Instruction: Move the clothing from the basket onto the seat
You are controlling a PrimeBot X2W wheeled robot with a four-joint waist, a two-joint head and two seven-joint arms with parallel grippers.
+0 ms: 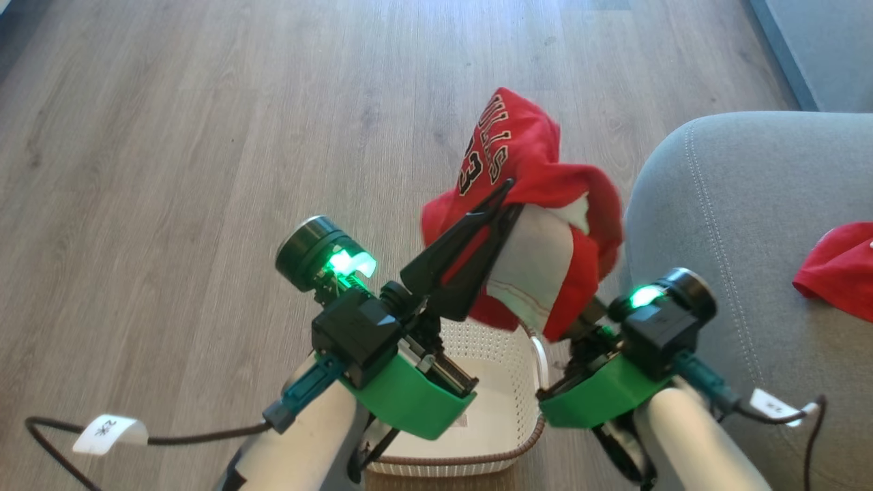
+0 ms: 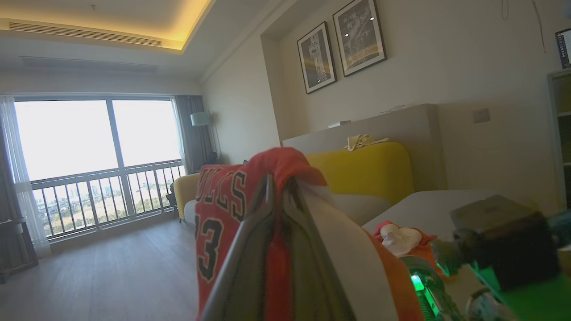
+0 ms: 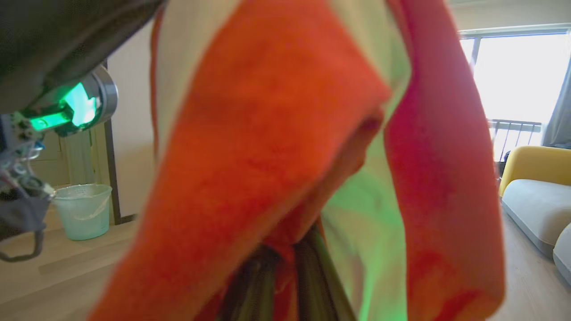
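Note:
A red garment [image 1: 525, 157] with printed lettering, numbers and a white panel hangs above the white perforated basket [image 1: 518, 354]. My left gripper [image 1: 510, 185] is shut on its upper fold, and red cloth is pinched between the fingers [image 2: 250, 240]. My right gripper [image 3: 287, 245] is shut on the garment's lower part, its fingers buried in cloth, just left of the grey seat [image 1: 750, 204]. Its wrist housing [image 1: 658, 327] sits below the garment. A second red garment [image 1: 839, 269] lies on the seat [image 2: 428, 205] and shows as a red-and-white heap [image 2: 397, 238].
Wooden floor [image 1: 204, 170] spreads to the left and beyond the basket. A yellow sofa back [image 2: 370, 169] rises behind the seat. A pale green bin [image 3: 82, 209] stands by a wall. Cables [image 1: 170, 433] trail from both forearms.

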